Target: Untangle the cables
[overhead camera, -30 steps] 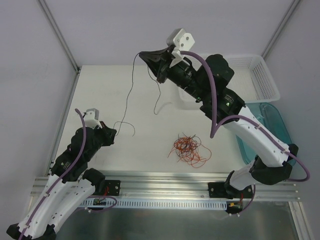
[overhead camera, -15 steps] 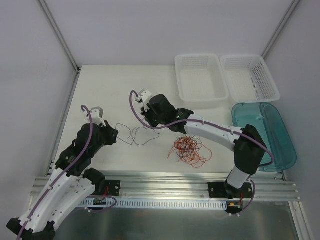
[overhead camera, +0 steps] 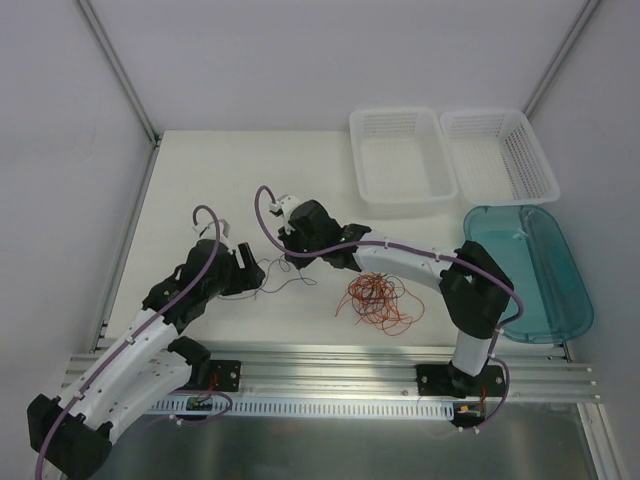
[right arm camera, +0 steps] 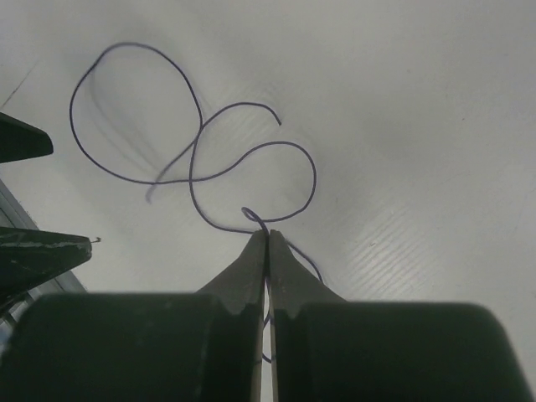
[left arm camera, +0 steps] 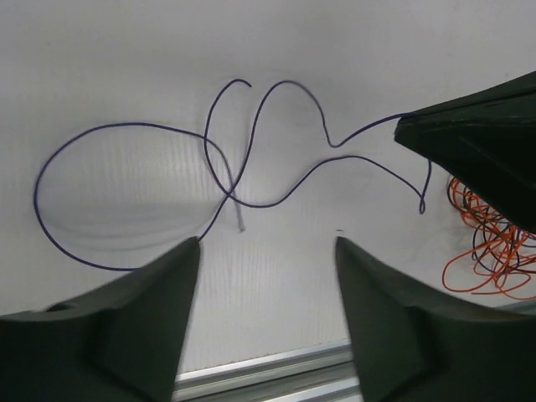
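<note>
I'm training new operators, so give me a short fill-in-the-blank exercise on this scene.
The right gripper is ___ on the dark wire.
The left gripper is ___, holding nothing.
___ white baskets stand beyond the red-orange tangle.
Missing: shut; open; two.

a white table top with a fine ribbed grain forms the work surface. plain pale grey wall panels close it in at the back and on both sides, joined by slanting aluminium corner posts. a slotted aluminium rail runs along the near edge, with a dull metal sheet below it. the light is soft and even, and shadows are faint.
</note>
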`<state>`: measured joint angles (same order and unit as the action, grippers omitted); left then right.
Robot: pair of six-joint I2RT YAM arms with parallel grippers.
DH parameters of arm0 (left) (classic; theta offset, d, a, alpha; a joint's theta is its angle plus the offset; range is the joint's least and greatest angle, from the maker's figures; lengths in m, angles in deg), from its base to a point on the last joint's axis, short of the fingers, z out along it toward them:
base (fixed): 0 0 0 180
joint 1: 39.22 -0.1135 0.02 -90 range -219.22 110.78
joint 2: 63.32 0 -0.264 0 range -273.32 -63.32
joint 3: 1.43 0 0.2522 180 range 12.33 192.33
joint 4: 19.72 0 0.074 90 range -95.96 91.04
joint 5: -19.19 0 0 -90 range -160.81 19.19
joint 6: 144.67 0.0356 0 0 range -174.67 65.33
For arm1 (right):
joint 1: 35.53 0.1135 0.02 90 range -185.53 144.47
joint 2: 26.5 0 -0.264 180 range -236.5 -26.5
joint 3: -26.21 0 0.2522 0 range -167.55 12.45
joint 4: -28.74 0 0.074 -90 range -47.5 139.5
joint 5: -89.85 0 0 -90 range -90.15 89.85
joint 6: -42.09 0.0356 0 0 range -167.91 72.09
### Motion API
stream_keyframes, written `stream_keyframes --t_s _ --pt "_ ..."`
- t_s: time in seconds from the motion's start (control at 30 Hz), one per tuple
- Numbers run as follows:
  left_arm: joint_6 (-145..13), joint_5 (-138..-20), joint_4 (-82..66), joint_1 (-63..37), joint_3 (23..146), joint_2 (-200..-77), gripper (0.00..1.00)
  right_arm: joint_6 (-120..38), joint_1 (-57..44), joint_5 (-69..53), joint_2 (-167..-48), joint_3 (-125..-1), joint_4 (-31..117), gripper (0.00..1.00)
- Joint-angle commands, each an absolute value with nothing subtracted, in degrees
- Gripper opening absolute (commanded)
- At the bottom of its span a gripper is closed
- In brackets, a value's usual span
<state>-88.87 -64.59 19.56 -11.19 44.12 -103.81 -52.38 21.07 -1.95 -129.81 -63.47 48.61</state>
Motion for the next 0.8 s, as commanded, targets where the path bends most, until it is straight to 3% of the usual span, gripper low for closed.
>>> stream_keyframes --t_s 0.0,0.1,0.13,0.27,0.37,0.6,0.77 --pt "-88.6 -66.3 17.1 -11.6 45.3 -102.2 0.74 -48.1 21.2 -3.9 -130.6 -62.6 46.2 0.01" --pt "-88.2 -64.1 19.9 -11.6 47.7 -99.5 0.97 -46.2 21.3 -4.4 -132.1 -62.7 46.2 0.02" --pt "-88.1 -63.1 21.1 -11.5 49.8 -98.9 0.99 -45.2 21.3 -4.8 -132.5 -63.0 46.0 0.04" --pt "-86.5 -53.7 27.2 -11.6 54.0 -95.7 0.99 -41.9 21.4 -6.6 -135.5 -64.1 44.5 0.08" --pt "-84.0 -45.1 30.0 -11.6 57.1 -92.2 0.99 -39.7 21.9 -7.7 -137.1 -65.9 44.3 0.19" --pt "-77.5 -33.3 32.7 -11.6 59.0 -86.7 0.99 -37.4 23.4 -7.4 -140.9 -70.1 44.6 0.70" --pt "-79.0 -29.7 32.5 -11.5 54.9 -81.7 0.99 -36.4 24.9 -3.4 -143.0 -73.3 47.2 0.87"
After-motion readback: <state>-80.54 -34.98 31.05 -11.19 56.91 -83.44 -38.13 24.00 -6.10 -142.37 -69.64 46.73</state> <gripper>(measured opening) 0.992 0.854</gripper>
